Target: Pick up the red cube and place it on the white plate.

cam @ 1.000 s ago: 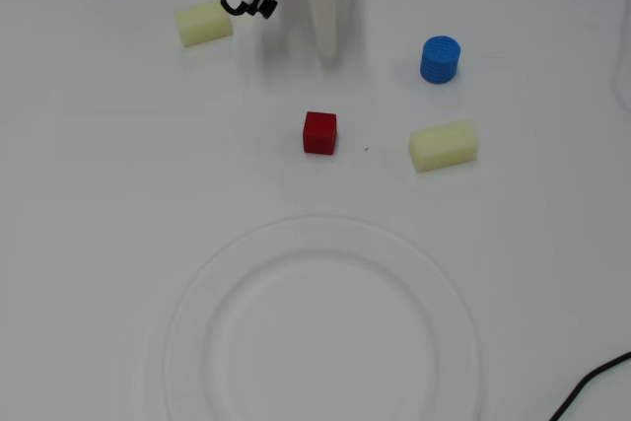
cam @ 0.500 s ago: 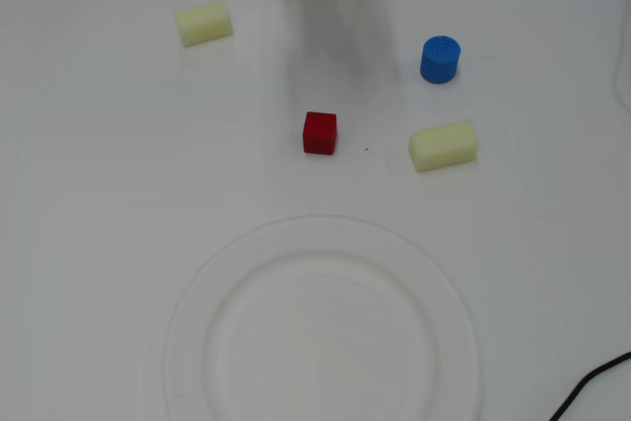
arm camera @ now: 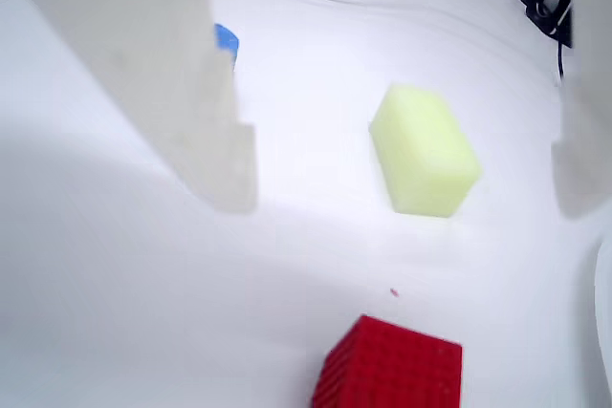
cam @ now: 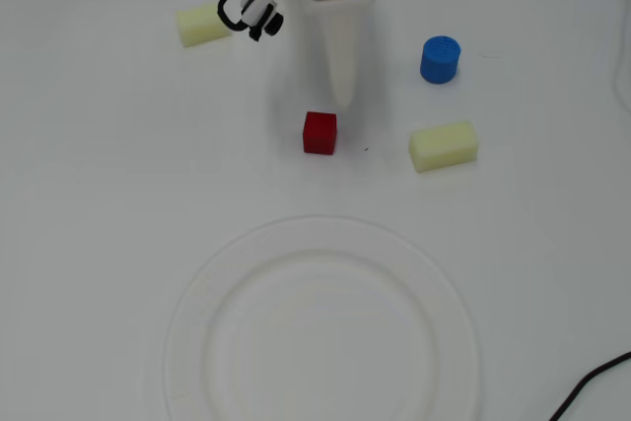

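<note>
The red cube (cam: pixel 319 132) sits on the white table, just below the tip of my gripper (cam: pixel 341 96) in the overhead view. In the wrist view the cube (arm camera: pixel 392 370) lies at the bottom edge, below the gap of my gripper (arm camera: pixel 402 193), apart from both fingers. The jaws stand wide open and empty, one finger (arm camera: pixel 163 74) on the left and the other at the right edge. The large white plate (cam: pixel 197 293) lies at the bottom centre of the overhead view, well below the cube, with nothing on it.
A blue cylinder (cam: pixel 440 59) and a pale yellow block (cam: pixel 444 145) stand right of the cube; the block (arm camera: pixel 426 150) shows between the fingers in the wrist view. Another yellow block (cam: pixel 203 25) lies upper left. A black cable (cam: pixel 592 386) crosses the bottom right corner.
</note>
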Robot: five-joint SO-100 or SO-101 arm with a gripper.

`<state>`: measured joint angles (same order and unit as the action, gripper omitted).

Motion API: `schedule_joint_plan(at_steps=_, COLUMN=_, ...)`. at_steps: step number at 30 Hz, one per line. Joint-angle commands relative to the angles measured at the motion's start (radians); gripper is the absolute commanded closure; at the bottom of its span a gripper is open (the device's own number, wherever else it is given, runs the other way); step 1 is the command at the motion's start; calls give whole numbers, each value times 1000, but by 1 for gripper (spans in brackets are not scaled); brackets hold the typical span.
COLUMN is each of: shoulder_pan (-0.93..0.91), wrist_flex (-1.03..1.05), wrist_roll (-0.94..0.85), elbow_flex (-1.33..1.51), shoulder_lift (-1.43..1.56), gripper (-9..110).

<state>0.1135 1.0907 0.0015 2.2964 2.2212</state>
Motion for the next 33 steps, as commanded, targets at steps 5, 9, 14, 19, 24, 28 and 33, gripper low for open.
schedule_joint_plan(at_steps=5, shoulder_pan=-37, wrist_flex=-94, wrist_roll=-34, elbow_flex=44, shoulder_lift=-66, gripper=76)
schedule_joint_plan(at_steps=9, shoulder_pan=-77, wrist_flex=-156, wrist_roll=-48, elbow_flex=55, shoulder_lift=-140, gripper=76)
schedule_joint_plan(at_steps=14, shoulder_pan=-104, wrist_flex=-207, wrist_roll=-55, elbow_flex=34, shoulder_lift=-227, gripper=76)
schedule_joint_plan(at_steps=19, shoulder_pan=-100, wrist_flex=-221, wrist_roll=-66, elbow_flex=8, shoulder_lift=-273, gripper=79)
schedule_joint_plan(at_steps=24, shoulder_pan=-78, wrist_flex=-221, wrist_roll=-91, elbow_flex=6, shoulder_lift=-267, gripper=84)
schedule_joint_plan(at_steps=28, shoulder_pan=-74, wrist_flex=-221, wrist_roll=-92, elbow_flex=-9, shoulder_lift=-265, gripper=96)
schedule_joint_plan(at_steps=33, shoulder_pan=-74, wrist_flex=-216, wrist_roll=-80, elbow_flex=-14, shoulder_lift=-202, gripper=102)
